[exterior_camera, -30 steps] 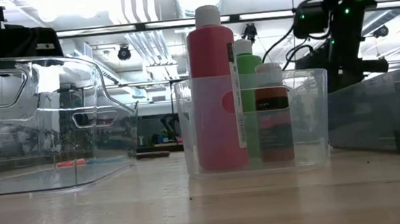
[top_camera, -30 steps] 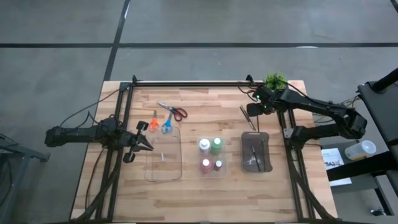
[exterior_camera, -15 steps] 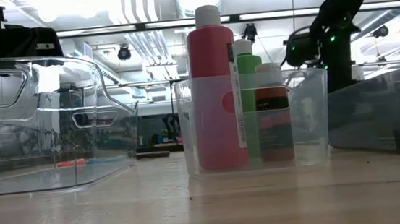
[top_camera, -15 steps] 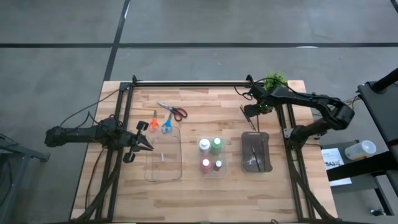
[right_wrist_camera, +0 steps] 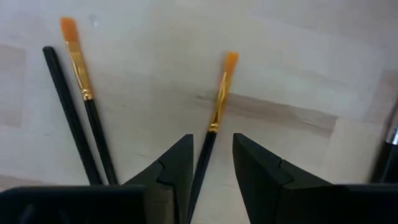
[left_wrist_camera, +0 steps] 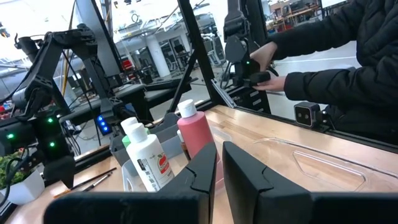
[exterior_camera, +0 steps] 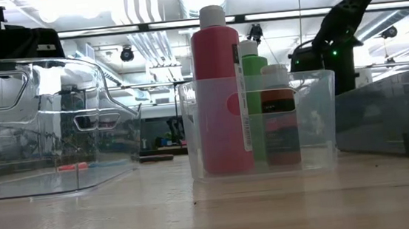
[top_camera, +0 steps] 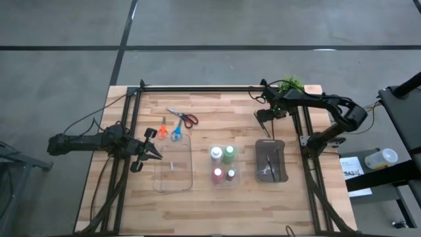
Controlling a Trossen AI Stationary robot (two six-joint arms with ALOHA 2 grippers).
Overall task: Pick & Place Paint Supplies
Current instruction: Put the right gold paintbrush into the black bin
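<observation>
Right pincer [right_wrist_camera: 211,171] straddles paintbrush [right_wrist_camera: 217,106] — handle end hidden.

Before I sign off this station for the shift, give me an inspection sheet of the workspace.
Surface: wooden table, bare wood between trays.
Job's things: four paint bottles in a small clear bin; brushes in the grey tray; loose paintbrushes on the wood; three scissors by the clear tray.
Clutter: potted plant at the far right corner.
Grippers: right gripper open, fingers straddling one brush; left gripper waits over the clear tray's edge.
Cables: one trailing off the left arm.
Surroundings: a person's hand on equipment beyond the table.
</observation>
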